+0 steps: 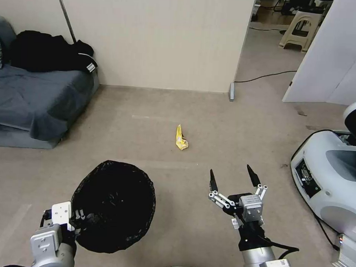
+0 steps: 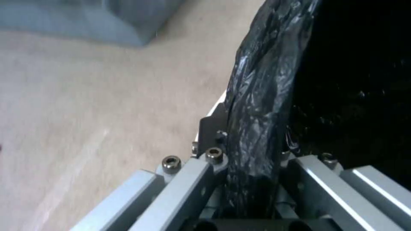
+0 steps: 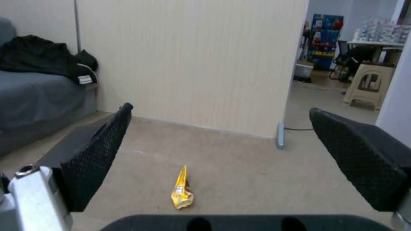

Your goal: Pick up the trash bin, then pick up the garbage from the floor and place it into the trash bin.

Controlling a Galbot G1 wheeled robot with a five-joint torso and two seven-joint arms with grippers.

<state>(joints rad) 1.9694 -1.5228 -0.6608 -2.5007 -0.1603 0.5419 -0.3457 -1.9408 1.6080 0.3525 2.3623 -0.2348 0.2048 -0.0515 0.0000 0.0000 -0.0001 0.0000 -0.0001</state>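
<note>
Left claw (image 1: 78,219) clamps the trash bin (image 1: 114,205) rim; right claw (image 1: 235,177) spread wide well short of yellow wrapper (image 1: 181,138).

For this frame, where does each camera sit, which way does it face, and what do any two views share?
Head view: high on the robot, looking forward and down at the floor; shows the left gripper clamping the trash bin rim and the open right gripper.
Left wrist view: on the left arm, looking along its fingers at the bin's black liner.
Right wrist view: on the right arm, low, facing the wall between its spread fingers.
Shared: head and right wrist views both show the yellow wrapper and the sofa.
</note>
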